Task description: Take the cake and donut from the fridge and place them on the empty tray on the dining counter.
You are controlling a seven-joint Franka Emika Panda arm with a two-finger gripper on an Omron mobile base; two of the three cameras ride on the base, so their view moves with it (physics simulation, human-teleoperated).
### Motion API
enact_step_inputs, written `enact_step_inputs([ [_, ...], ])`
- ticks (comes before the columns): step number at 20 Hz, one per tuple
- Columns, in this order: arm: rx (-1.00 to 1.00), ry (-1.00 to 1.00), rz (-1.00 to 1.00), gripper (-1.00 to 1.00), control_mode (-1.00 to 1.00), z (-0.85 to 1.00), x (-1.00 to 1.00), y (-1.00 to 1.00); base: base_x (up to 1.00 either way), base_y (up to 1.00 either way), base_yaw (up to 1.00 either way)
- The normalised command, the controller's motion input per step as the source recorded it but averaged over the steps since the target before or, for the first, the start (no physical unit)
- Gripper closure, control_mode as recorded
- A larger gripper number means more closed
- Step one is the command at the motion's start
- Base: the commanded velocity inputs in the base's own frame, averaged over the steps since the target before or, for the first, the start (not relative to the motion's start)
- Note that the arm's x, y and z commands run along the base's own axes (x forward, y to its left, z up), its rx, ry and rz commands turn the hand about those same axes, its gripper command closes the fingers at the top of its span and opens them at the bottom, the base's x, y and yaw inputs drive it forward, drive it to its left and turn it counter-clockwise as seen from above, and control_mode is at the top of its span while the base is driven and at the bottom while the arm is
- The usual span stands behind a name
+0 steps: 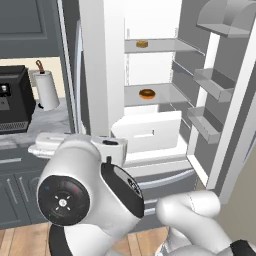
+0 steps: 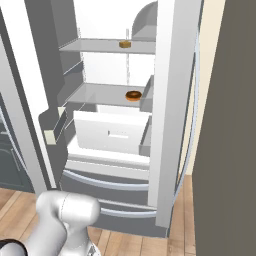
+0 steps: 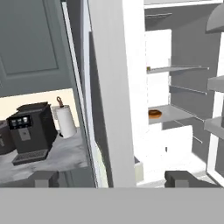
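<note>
1. The gripper (image 3: 112, 178) stands with jaws wide apart, holding nothing, outside the open fridge (image 1: 105, 75).
2. The donut (image 1: 147, 93) sits mid-shelf on the lower shelf.
3. The cake (image 1: 142, 44) rests on the upper shelf; neither is fetched yet.

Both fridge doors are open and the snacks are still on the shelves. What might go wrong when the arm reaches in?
1. The open gripper faces the edge of the left door, not the shelves, so it may bump that door on the way in.
2. The cake sits small and high on the upper shelf, so a grasp could slip.
3. The donut lies flat on the lower shelf; the fingers might push it back instead of gripping it.
</note>
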Motion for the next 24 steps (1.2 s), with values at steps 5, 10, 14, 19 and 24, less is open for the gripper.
enact_step_inputs([
  [5, 0.00, 0.06, 0.03, -1.00, -1.00, -0.04, -0.05, -1.00, 0.00, 0.00, 0.00],
  [10, 0.01, 0.11, 0.18, -1.00, -1.00, -0.15, 0.20, -1.00, 0.00, 0.00, 0.00],
  [14, 0.01, 0.03, 0.01, -1.00, -1.00, -0.35, 0.04, -0.69, 0.00, 0.00, 0.00],
  [19, 0.00, -0.07, 0.15, -1.00, -1.00, -0.26, 0.00, -0.49, 0.00, 0.00, 0.00],
  [24, -0.06, -0.20, 0.50, -1.00, -1.00, 0.05, -0.01, -0.31, 0.00, 0.00, 0.00],
])
